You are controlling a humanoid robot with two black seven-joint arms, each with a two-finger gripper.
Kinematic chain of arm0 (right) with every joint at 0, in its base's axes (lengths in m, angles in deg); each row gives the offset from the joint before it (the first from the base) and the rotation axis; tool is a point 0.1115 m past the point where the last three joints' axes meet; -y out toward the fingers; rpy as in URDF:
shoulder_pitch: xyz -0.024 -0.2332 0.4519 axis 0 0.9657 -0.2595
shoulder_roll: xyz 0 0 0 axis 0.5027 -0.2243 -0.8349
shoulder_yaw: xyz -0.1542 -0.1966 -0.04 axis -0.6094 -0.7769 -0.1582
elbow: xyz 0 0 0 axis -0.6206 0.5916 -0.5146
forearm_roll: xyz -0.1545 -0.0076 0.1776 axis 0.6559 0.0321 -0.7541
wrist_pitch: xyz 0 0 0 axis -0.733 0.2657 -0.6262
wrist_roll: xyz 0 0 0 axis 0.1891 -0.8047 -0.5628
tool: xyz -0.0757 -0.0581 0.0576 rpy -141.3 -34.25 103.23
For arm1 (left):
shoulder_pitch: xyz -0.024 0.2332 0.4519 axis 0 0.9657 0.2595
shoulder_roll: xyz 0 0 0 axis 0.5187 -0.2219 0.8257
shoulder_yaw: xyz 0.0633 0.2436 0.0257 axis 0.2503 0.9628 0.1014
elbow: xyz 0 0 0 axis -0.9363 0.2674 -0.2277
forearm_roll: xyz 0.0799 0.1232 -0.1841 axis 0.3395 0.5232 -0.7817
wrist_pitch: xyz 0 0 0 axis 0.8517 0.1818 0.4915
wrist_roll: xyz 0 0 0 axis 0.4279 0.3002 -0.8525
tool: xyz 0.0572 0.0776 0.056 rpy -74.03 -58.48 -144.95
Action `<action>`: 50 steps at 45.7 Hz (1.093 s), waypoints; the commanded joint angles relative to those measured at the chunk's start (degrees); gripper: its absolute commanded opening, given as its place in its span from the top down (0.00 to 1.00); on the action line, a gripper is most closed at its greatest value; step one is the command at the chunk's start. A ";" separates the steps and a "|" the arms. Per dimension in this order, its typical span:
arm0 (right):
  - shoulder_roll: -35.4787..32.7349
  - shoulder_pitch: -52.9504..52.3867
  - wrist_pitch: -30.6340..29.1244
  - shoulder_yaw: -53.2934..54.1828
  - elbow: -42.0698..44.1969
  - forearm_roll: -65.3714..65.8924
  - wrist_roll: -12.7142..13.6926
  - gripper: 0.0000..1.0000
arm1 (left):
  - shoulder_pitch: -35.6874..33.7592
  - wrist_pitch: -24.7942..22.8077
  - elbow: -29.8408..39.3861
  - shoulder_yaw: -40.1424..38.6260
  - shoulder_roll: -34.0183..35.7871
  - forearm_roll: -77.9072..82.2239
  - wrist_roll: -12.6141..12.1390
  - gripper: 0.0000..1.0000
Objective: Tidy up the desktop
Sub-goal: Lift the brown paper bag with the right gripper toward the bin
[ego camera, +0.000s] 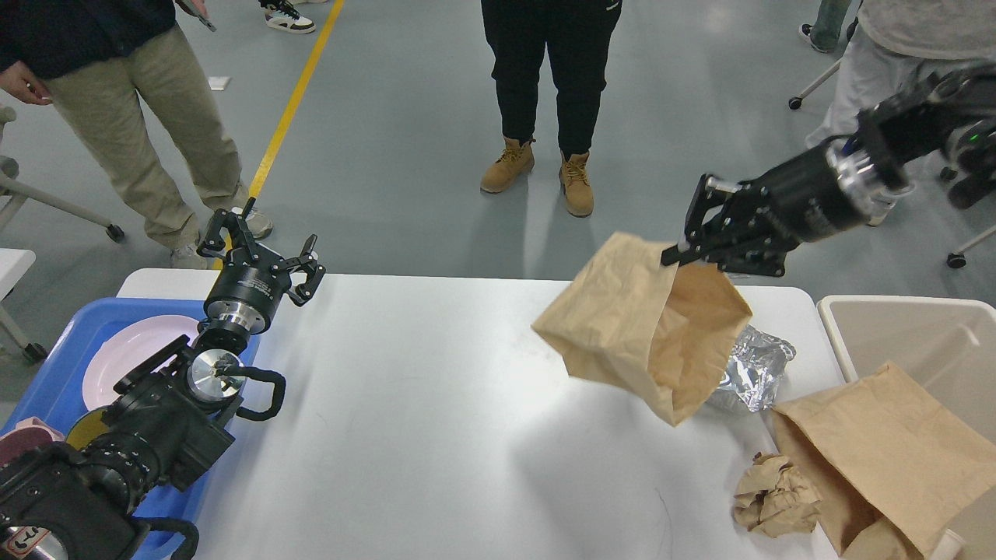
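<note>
Head view, looking down on the white bench (pixel 436 435), the desktop to be tidied. Right gripper (pixel 683 253): fingers clenched on the upper rim of an open brown paper bag (pixel 630 327), which hangs clear of the bench, its shadow lying below it; the bag's long axis runs from the pinched rim down and leftward, mouth turned toward the viewer. Left gripper (pixel 261 237): fingers spread and released, holding nothing, poised over the bench's far left corner beside the blue tray (pixel 74 342), which carries a pale plate (pixel 128 362). Remaining litter sits at the right end: crumpled foil (pixel 755 369) just behind the hanging bag, a ball of crumpled brown paper (pixel 776 496) near the front edge, and a second brown bag (pixel 887 459) leaning across the rim of the beige bin (pixel 910 327). The governing relation is that the bin lies to the right of the held bag, hard by the right arm; the left arm is well apart from it. Release over the bin appears to be the step in hand.
</note>
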 commanded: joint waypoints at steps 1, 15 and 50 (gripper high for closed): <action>-2.79 -2.22 0.02 0.06 3.29 0.10 -0.01 1.00 | -0.01 0.00 0.00 0.00 0.00 0.07 0.00 0.03; -7.45 -0.56 0.02 -0.02 9.54 0.28 -0.01 1.00 | -0.01 0.00 0.00 -0.09 0.00 -0.02 0.00 0.03; -10.71 41.98 20.73 10.43 43.90 -0.43 -0.10 1.00 | -0.01 0.00 0.00 -0.09 0.00 -0.01 0.00 0.03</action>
